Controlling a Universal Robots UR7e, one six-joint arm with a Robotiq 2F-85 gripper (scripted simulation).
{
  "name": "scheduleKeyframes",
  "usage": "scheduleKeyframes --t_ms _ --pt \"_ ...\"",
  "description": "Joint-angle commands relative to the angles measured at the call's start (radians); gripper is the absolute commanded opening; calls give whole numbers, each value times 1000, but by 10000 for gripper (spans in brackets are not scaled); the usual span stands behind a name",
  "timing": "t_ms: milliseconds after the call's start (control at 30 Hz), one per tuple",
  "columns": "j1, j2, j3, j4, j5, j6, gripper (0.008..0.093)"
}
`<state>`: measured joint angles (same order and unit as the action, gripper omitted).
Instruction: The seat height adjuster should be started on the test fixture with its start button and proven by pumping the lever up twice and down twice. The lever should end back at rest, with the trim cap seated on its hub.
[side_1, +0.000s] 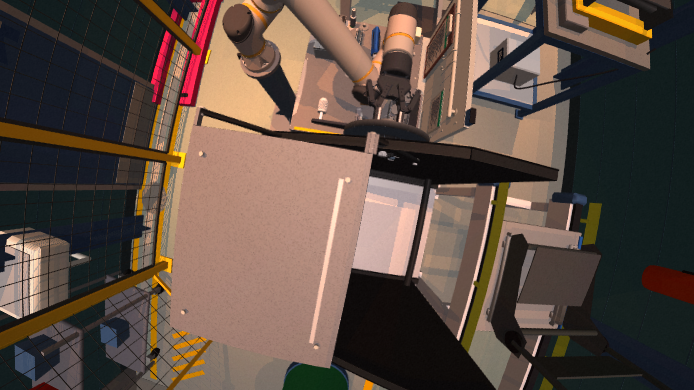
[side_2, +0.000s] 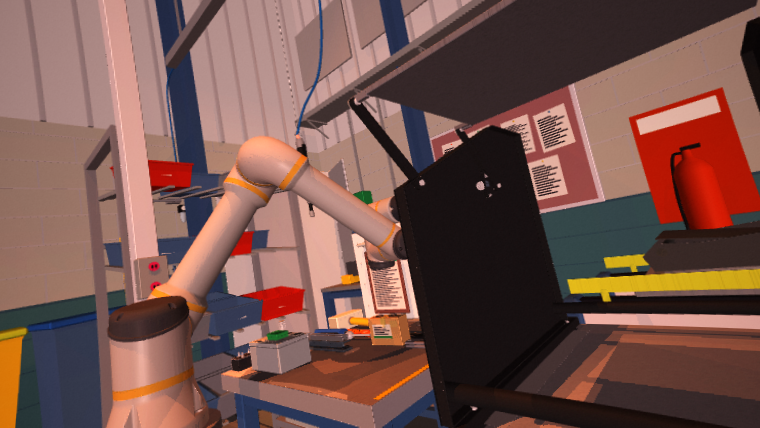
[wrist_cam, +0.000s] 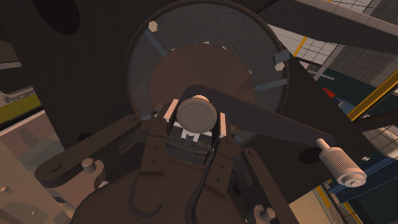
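The round tan trim cap (wrist_cam: 196, 114) sits at the lever's hub, in front of the round adjuster disc (wrist_cam: 207, 61), and I grip it in my gripper (wrist_cam: 195, 119). The dark lever (wrist_cam: 259, 117) runs from the hub down to the right and ends in a ribbed pale knob (wrist_cam: 342, 164). From the side camera, my gripper (side_1: 394, 102) meets the adjuster (side_1: 387, 129) on the black fixture plate. The green start button (side_2: 277, 335) sits on a grey box on the bench, far from the gripper. The black plate (side_2: 478, 266) hides the gripper from the second side camera.
The black fixture plate stands close around the adjuster, with a grey panel (side_1: 265, 240) beside it. A cardboard box (side_2: 389, 328) and small items lie on the workbench (side_2: 340, 383). A shelf rack with red bins (side_2: 274, 300) stands behind the arm.
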<state>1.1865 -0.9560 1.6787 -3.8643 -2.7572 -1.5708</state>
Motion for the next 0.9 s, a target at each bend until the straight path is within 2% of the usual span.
scheduleKeyframes --t_ms 0,367,867 --pt "0 -1 0 0 0 0 500" --pt "0 -1 0 0 0 0 720" --pt "2 -1 0 0 -2 0 720"
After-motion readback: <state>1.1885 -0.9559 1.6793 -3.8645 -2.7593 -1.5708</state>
